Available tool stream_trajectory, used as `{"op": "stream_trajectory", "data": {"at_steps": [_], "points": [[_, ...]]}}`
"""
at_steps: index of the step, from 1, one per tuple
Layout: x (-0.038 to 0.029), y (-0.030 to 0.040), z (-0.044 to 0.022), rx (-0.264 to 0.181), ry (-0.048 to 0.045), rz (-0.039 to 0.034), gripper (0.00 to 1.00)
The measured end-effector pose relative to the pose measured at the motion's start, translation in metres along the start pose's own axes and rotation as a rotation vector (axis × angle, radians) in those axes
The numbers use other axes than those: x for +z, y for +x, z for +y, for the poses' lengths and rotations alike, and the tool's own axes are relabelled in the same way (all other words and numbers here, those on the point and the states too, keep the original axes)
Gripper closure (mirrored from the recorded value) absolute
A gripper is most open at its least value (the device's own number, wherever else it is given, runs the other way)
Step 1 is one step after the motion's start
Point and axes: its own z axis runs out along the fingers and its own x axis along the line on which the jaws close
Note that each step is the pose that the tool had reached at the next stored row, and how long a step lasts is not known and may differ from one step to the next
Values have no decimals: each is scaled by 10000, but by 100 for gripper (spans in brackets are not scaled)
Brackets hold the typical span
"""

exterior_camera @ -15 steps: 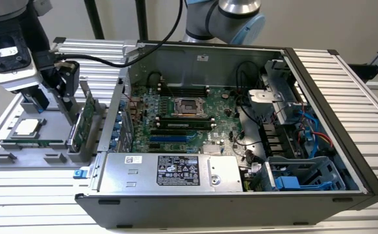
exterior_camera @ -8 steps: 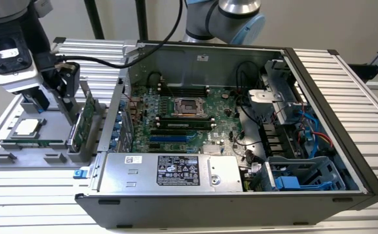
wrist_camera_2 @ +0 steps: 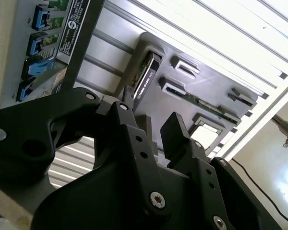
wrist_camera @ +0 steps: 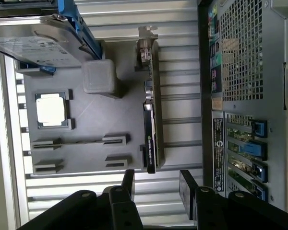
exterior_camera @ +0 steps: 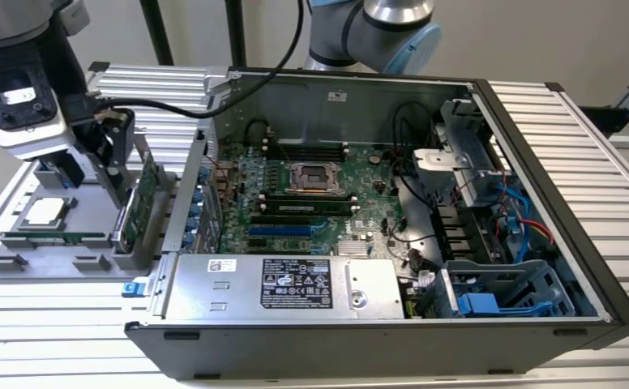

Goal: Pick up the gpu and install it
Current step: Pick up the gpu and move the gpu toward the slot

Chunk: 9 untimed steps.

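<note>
The gpu (exterior_camera: pixel 133 212) stands on its long edge in a slot of the grey parts tray (exterior_camera: pixel 33 267), just outside the open computer case on the exterior view's left. In the first wrist view the gpu (wrist_camera: pixel 151 124) is seen edge-on, a thin dark card with a metal bracket at one end. It shows the same way in the second wrist view (wrist_camera_2: pixel 144 79). My gripper (exterior_camera: pixel 114 158) hangs just above the card. The gripper (wrist_camera: pixel 156 184) is open, its black fingers (wrist_camera: pixel 128 181) spread to either side of the card's line with nothing between them. The open gripper (wrist_camera_2: pixel 149 122) is also seen in the second wrist view.
The tray also holds a silver hard drive with a blue frame (wrist_camera: pixel 43 40), a processor chip (wrist_camera: pixel 51 109) and a thin memory stick (wrist_camera: pixel 81 142). The open computer case (exterior_camera: pixel 531 203) lies beside the tray, with its motherboard (exterior_camera: pixel 314 203) and power supply (exterior_camera: pixel 282 284) exposed.
</note>
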Motion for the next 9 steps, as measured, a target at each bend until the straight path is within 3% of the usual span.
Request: {"op": "stream_trajectory", "data": {"at_steps": [9], "points": [[59, 1, 0, 0, 19, 0, 0]]}}
